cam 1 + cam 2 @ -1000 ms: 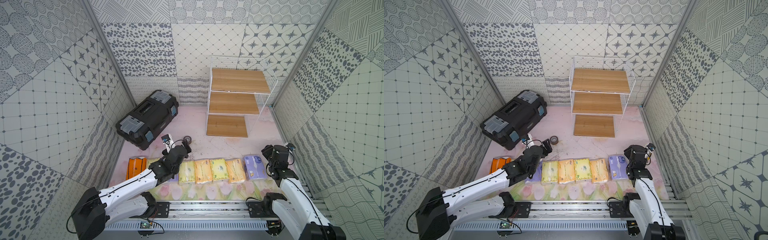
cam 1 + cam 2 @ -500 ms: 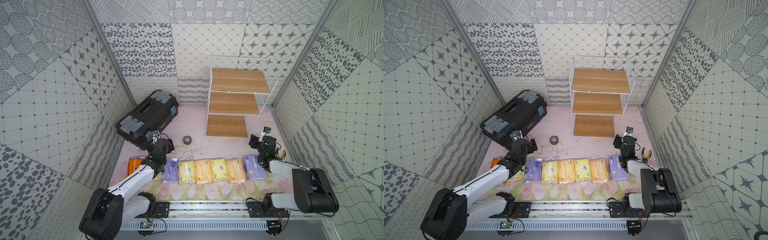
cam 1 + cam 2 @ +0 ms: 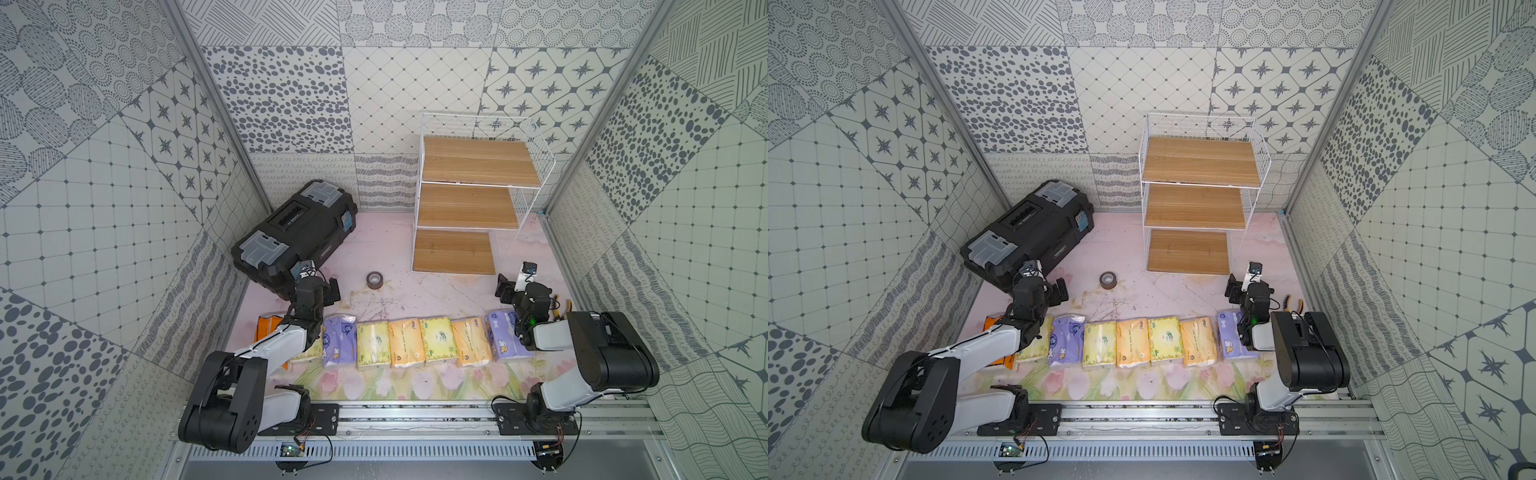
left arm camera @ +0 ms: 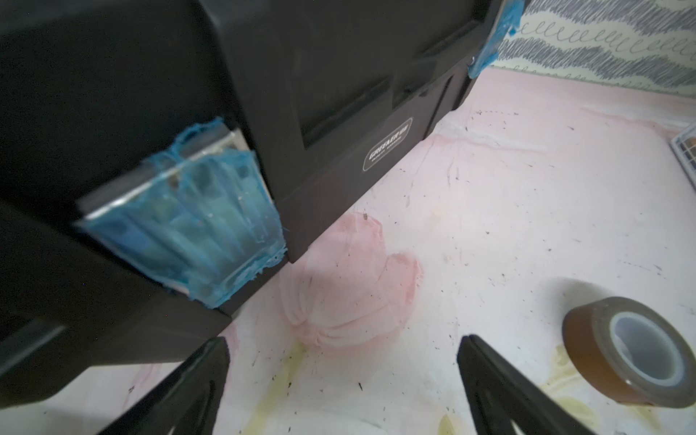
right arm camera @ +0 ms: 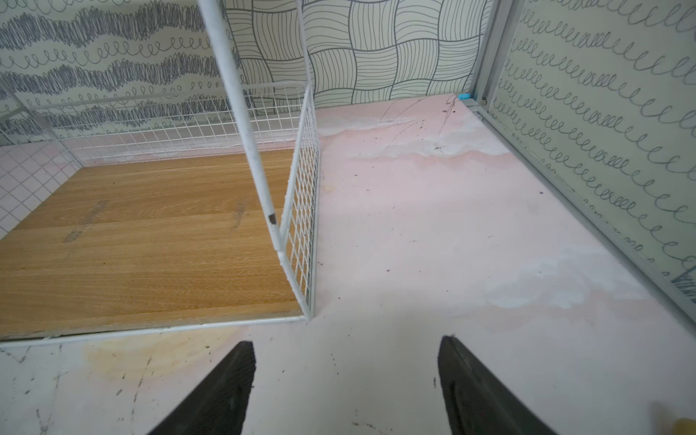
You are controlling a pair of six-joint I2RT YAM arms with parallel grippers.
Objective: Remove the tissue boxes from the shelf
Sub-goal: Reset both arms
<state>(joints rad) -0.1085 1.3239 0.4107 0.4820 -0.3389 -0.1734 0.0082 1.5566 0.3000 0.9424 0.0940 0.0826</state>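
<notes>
Soft plastic-wrapped tissue packs (image 3: 415,341) lie rowed on the pink floor (image 3: 436,291), apart from the white wire-frame wooden-boarded shelf (image 3: 465,205).
Left gripper (image 4: 344,339) spread wide, holding nothing; right gripper (image 5: 346,341) parted, holding nothing.

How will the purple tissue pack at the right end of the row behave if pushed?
The purple tissue pack looks puffy and wrinkled, so it will probably dent and feel light rather than stiff. Its plastic wrapper looks smooth, so it may slide easily. It lies flat, seemingly touching the yellow-orange pack, so a sideways push would likely shift that too.
</notes>
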